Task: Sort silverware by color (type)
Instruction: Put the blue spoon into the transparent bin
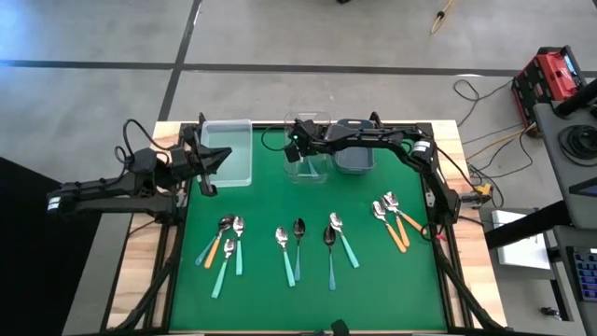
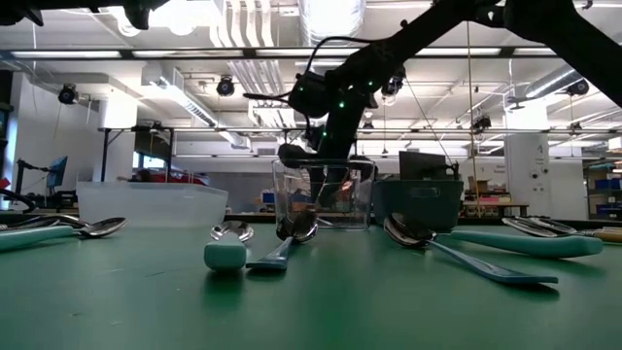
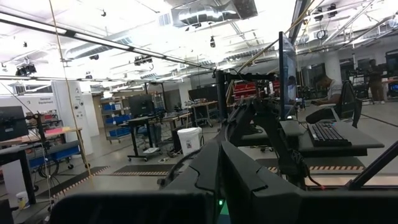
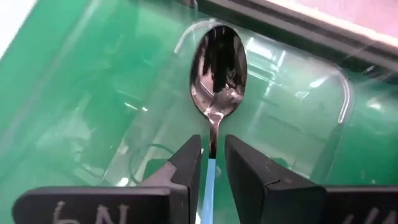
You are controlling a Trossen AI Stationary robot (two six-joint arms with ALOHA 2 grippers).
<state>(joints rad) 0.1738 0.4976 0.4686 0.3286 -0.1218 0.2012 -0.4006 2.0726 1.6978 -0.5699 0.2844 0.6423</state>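
A: Start left. L arm?

B: Left gripper (image 1: 222, 158) hangs at the table's L edge, just beside the left clear bin (image 1: 229, 140). Fingers pressed together, nothing in them.

A: Spoons on that side?

B: Left cluster (image 1: 227, 241) on the green mat (image 1: 261, 201), front-left: approx four spoons, mint-teal handles plus one orange, bowls pointing toward the bins.

A: Centre?

B: Two more pairs lie flat on the mat: the middle pair (image 1: 290, 245) and, just R of it, the second pair (image 1: 336, 241), teal/blue handles. Behind them, the middle clear bin (image 1: 308, 166). Right gripper (image 4: 212, 142) is over it, the arm reaching in from the R side.

A: Holding anything?

B: The blue-handled spoon (image 4: 217, 62) lies in the bin beneath its fingers (image 4: 186, 163), bowl pointing to the bin's back edge. In the wrist view the fingers are slightly parted, w/ a thin gap either side of the handle, so no squeeze on it.

A: Further R?

B: Grey bin (image 1: 354, 161) touching the middle one. Then the orange group (image 1: 394, 220) near the mat's R edge, approx three or four spoons, orange handles, lying close together, well apart from the rest.
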